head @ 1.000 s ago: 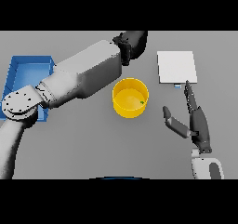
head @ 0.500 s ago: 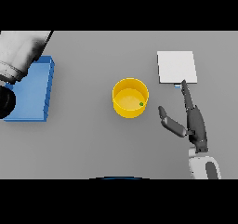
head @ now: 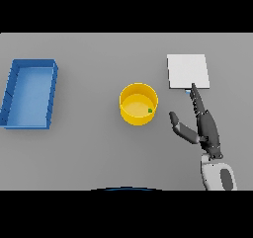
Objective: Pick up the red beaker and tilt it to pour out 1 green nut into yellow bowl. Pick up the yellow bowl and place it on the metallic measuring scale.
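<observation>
The yellow bowl (head: pixel 139 104) stands mid-tabletop (head: pixel 89 153) with one green nut (head: pixel 149 110) inside, so the pour looks done. The left arm, over the blue tray a second ago, has swung away out of view. The right robot hand (head: pixel 203 125), open with straight fingers, waits right of the bowl, below the metallic measuring scale (head: pixel 187 71). A blue tray (head: pixel 51 96) sits by the left edge.

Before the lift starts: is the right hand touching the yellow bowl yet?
Apart. The head view shows bare grey table between the right hand and the yellow bowl, its thumb nearest the bowl's rim.
</observation>
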Robot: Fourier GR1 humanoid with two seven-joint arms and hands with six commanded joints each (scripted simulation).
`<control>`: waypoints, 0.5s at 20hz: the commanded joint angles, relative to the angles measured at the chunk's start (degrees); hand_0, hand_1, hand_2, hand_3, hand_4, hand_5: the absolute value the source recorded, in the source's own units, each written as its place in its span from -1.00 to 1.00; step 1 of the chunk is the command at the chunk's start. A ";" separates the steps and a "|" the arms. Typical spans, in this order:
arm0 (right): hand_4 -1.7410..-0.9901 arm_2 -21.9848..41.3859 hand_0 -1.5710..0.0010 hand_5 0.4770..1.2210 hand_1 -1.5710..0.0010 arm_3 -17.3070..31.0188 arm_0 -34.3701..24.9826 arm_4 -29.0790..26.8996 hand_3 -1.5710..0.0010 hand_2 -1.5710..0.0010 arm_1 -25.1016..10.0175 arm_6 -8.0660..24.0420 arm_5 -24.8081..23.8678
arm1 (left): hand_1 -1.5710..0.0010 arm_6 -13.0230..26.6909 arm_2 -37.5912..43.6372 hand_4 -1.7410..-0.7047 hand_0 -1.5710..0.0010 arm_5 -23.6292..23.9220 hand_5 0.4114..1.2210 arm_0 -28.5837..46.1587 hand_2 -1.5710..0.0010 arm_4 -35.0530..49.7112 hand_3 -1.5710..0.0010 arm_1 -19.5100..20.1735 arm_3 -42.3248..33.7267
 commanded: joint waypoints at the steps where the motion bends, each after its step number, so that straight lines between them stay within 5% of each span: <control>1: 0.60 -0.52 1.00 -0.51 1.00 0.39 -0.34 -1.12 1.00 1.00 -0.24 -0.18 0.65 | -1.00 0.52 0.87 -1.00 -1.00 0.99 1.00 1.79 -1.00 1.89 -0.96 0.71 -0.90; 6: 0.49 -0.25 1.00 -0.44 1.00 0.03 -0.71 -0.68 1.00 1.00 -1.20 -0.26 1.21 | -1.00 9.53 4.60 -1.00 -1.00 6.31 1.00 12.11 -1.00 12.30 -0.89 3.71 -8.96; 10: 0.46 0.40 1.00 -0.39 1.00 -0.01 0.84 0.61 1.00 1.00 -1.39 -0.80 1.01 | -1.00 15.30 5.74 -1.00 -1.00 11.88 1.00 24.80 -1.00 19.83 -0.75 6.37 -23.52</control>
